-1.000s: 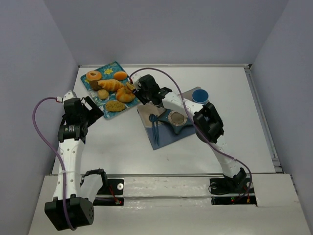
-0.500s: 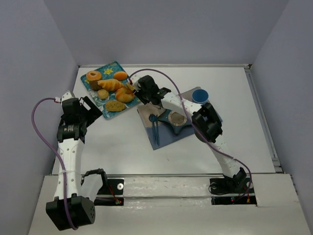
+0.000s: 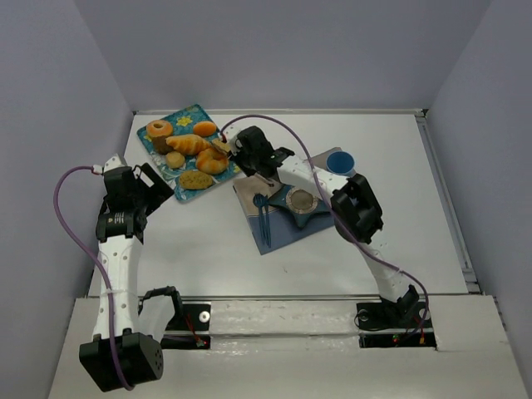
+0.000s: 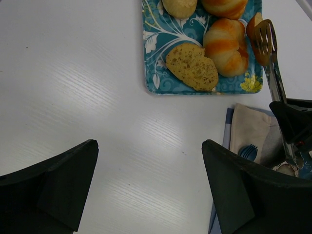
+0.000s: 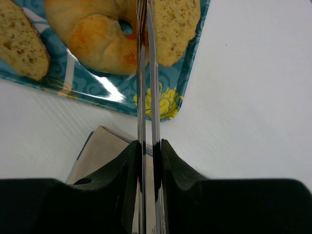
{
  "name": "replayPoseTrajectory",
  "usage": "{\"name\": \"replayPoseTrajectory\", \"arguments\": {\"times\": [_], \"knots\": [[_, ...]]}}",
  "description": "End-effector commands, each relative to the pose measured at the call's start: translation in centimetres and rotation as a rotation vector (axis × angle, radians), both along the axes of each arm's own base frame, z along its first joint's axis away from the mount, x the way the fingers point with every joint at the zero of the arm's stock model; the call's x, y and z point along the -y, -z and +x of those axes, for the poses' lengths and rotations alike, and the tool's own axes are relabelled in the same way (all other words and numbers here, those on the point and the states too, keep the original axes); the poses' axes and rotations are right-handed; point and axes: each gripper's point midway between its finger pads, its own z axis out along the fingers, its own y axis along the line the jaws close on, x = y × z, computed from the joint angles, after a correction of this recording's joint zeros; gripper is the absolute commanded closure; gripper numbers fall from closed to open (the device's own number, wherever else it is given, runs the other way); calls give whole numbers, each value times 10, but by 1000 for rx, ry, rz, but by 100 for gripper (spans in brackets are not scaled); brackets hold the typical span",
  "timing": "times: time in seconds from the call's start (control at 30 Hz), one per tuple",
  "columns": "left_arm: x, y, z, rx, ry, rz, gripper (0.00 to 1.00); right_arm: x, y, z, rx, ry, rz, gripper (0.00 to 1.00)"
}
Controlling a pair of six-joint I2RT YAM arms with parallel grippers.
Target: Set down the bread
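Beyond your right gripper, clamped on the tongs, likely for reach, the bread lay on the teal tray just right of the blades. Your left gripper hung parted and empty, seemingly parked clear.

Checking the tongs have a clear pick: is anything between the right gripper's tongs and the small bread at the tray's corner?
Nothing visible does. The tongs, clamped in the right gripper, have their tips right at the bread; the twisted roll lies close beside it, not between.
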Motion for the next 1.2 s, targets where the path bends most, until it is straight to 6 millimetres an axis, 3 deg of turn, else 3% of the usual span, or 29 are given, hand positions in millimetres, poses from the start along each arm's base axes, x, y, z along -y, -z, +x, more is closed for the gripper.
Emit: {"name": "replayPoseTrajectory", "arguments": {"times": [0.0,0.17,0.2,0.3,0.33,0.37,0.43,0.5,0.53,0.57,0.6,0.63,0.67,0.7,0.8,0.83,1.0,1.17], "knots": [[1,-5,2,35,25,10,1,-9,-81,-5,78,-47,148,93],[0,-5,2,35,25,8,1,-5,-111,-14,101,-39,222,93],[0,-5,2,38,27,9,1,-2,-127,-18,116,-33,249,93],[1,-5,2,39,30,6,1,10,-131,-32,92,-7,283,93],[2,-4,2,39,34,5,1,18,-153,-39,108,13,327,93],[2,-4,2,40,38,3,1,29,-135,-47,75,44,303,93],[3,-5,2,43,42,1,1,46,-136,-60,48,110,333,93],[5,-6,2,50,53,-2,1,78,-132,-82,17,205,359,93],[6,-6,2,52,55,-5,1,93,-152,-94,38,231,399,93],[7,-6,2,56,61,-6,1,104,-147,-103,26,262,404,93],[7,-6,2,58,66,-7,1,124,-116,-115,-11,320,359,93],[9,-6,2,59,74,-11,1,141,-124,-127,-15,375,390,93],[10,-6,2,59,77,-12,1,148,-99,-136,-65,397,353,93],[11,-6,2,63,82,-15,1,170,-85,-152,-93,461,333,93],[13,-7,2,67,95,-19,1,200,-75,-174,-108,549,345,93],[14,-7,1,69,99,-21,1,210,-55,-186,-152,588,329,93],[15,-10,1,83,108,-20,1,226,-30,-204,-205,645,320,92],[16,-9,1,83,110,-21,1,225,-24,-206,-229,649,313,77]]}}
